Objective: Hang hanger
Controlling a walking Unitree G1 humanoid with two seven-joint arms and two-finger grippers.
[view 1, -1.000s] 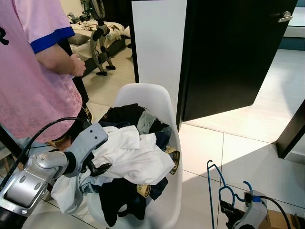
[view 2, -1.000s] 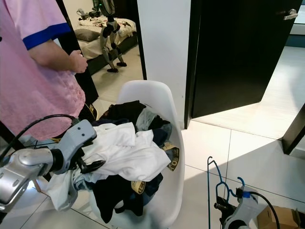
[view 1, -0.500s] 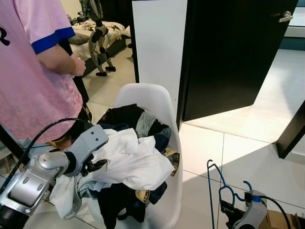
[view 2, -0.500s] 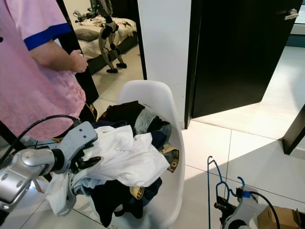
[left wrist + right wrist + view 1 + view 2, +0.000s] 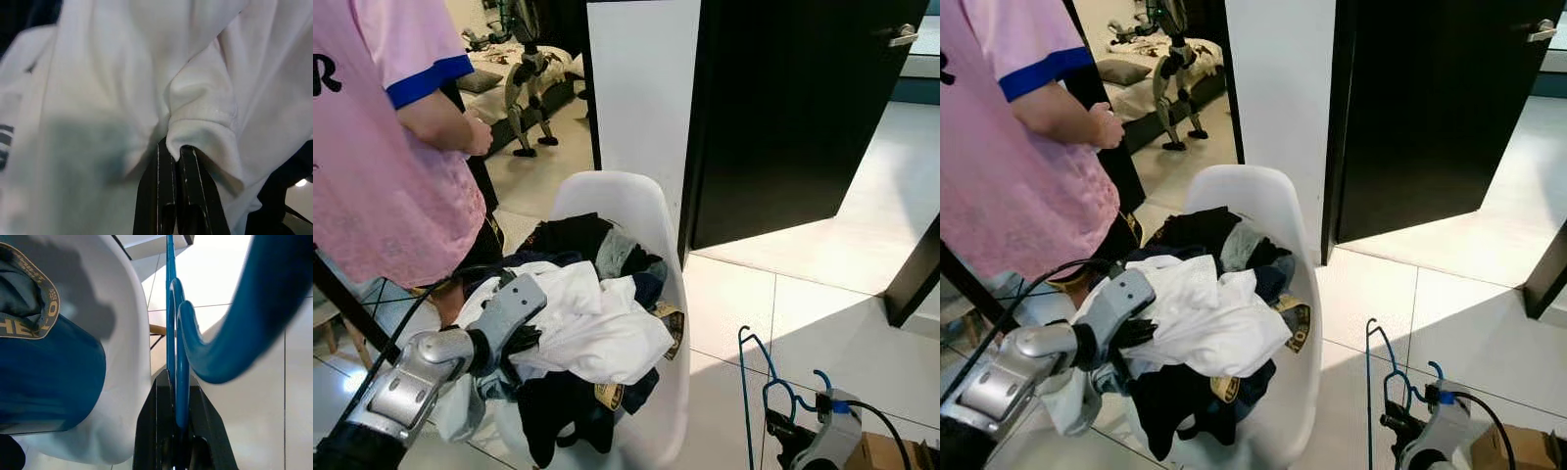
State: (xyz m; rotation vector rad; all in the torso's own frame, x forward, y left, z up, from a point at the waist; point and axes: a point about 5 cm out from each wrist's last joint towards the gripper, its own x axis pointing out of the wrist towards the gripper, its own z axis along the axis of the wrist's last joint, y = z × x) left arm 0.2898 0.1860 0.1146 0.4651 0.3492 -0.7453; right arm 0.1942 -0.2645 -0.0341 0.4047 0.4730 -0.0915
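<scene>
The left tool (image 5: 175,149) is clenched on the white shirt (image 5: 592,323) heaped on the white chair (image 5: 646,201); the right tool (image 5: 177,382) grips the blue hanger (image 5: 754,367) above the floor.

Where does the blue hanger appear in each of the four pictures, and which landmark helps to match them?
Left eye view: blue hanger at the lower right, held upright by the right gripper.
Right eye view: lower right again.
Left wrist view: not in it; the left gripper pinches the white garment.
Right wrist view: centre, between the fingers.
Shared landmark: the white chair.
</scene>
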